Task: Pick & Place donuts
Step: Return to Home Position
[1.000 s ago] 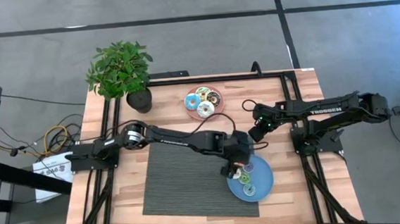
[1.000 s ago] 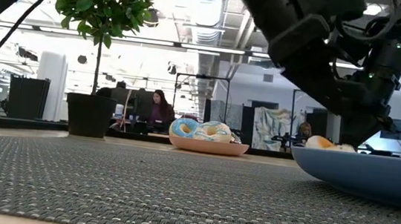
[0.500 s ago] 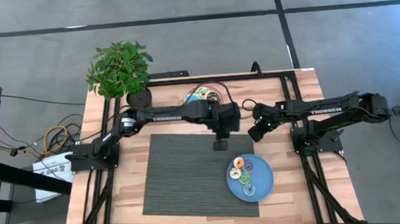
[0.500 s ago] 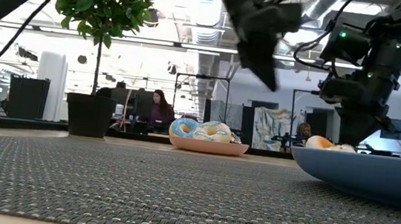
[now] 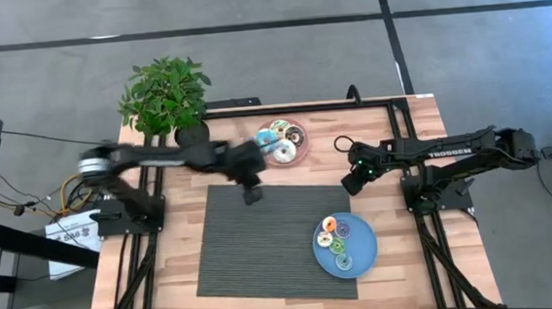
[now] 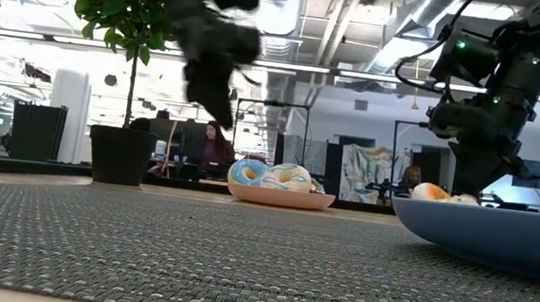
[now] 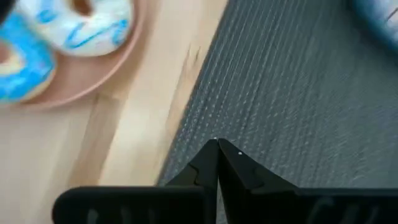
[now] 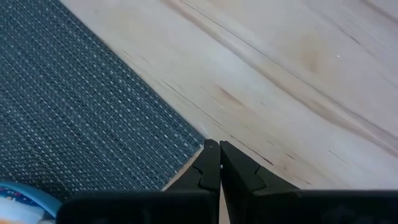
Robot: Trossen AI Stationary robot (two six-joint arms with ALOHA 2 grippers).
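Four larger donuts (image 5: 282,140), iced cyan, white, brown and cream, lie on a pink plate (image 5: 304,151) at the table's far middle. Several small donuts (image 5: 337,243) lie on a blue plate (image 5: 366,250) at the mat's near right. My left gripper (image 5: 251,192) hangs shut and empty above the mat's far edge, just left of the pink plate (image 7: 93,74); its fingertips (image 7: 211,149) meet over the mat. My right gripper (image 5: 355,182) waits shut and empty over the mat's far right corner (image 8: 155,155).
A grey woven mat (image 5: 263,243) covers the table's middle. A potted plant (image 5: 167,99) stands at the far left corner. Bare wood lies between the mat and the pink plate and along the table's sides. In the low view, the room behind holds a seated person (image 6: 216,150).
My left gripper has left the blue plate, swung toward the far edge and then toward the table's left, and rolled as it went. It now hangs near the pink plate with nothing in it. A cream donut lies on the blue plate where the gripper had stood.
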